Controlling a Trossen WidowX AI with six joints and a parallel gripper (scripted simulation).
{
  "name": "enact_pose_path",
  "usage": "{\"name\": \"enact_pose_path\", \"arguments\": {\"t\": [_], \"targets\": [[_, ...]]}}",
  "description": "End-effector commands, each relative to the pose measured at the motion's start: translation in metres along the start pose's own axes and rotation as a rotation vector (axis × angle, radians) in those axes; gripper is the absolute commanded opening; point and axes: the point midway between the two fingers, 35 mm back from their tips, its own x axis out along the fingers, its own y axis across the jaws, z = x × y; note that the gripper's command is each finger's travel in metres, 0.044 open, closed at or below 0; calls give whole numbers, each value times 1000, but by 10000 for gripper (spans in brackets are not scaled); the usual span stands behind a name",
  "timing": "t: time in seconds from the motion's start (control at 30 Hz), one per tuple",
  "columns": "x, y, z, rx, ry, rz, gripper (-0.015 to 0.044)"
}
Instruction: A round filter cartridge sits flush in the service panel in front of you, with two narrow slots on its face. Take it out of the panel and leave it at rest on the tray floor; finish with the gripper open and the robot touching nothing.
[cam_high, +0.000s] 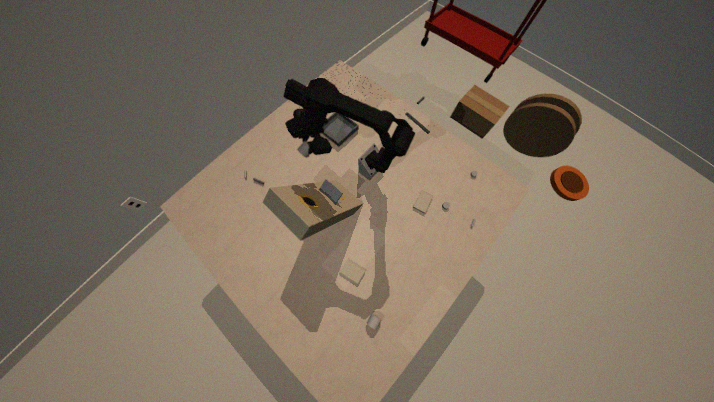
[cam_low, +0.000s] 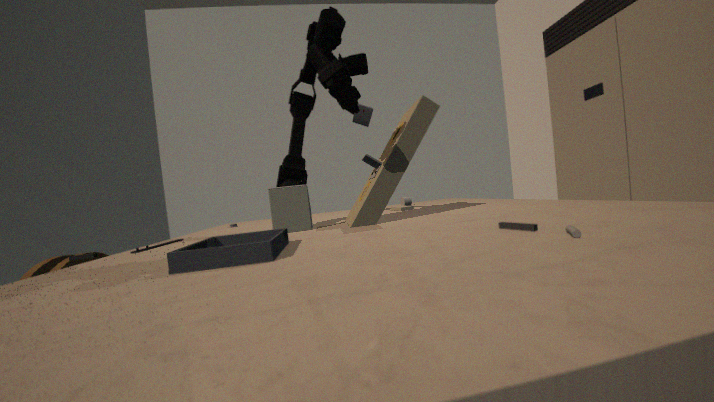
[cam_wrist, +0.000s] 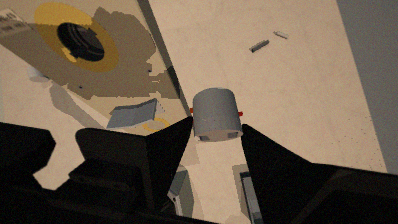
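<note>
Now the gripper (cam_wrist: 216, 131) is up in the air, pinching a gray round cartridge (cam_wrist: 216, 114) w/ small red tabs on its sides. Behind it, the tilted panel (cam_low: 395, 160) on the counter (cam_low: 400, 300) has a dark round hole (cam_wrist: 80, 41) w/ a yellow ring. Off to the side sits the gray tray (cam_low: 227, 250), apart from the cartridge.

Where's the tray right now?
In the exterior view the blue-grey tray lies at lower left on the table, in front of the arm's pale pedestal and left of the tilted panel.
</note>
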Motion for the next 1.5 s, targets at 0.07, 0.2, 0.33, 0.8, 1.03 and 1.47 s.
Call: {"name": "enact_pose_path", "arguments": {"t": [0.07,0.2,0.33,0.8,1.03,1.47], "targets": [[-1,-40,-16,222,1,-114,0],[-2,-65,-27,366,-7,-191,0],[-4,-92,-39,506,-22,-279,0],[-5,-129,-62,691,-52,-394,0],[5,-161,-109,825,-57,-476,0],[30,-195,-202,1081,-55,-618,0]]}}
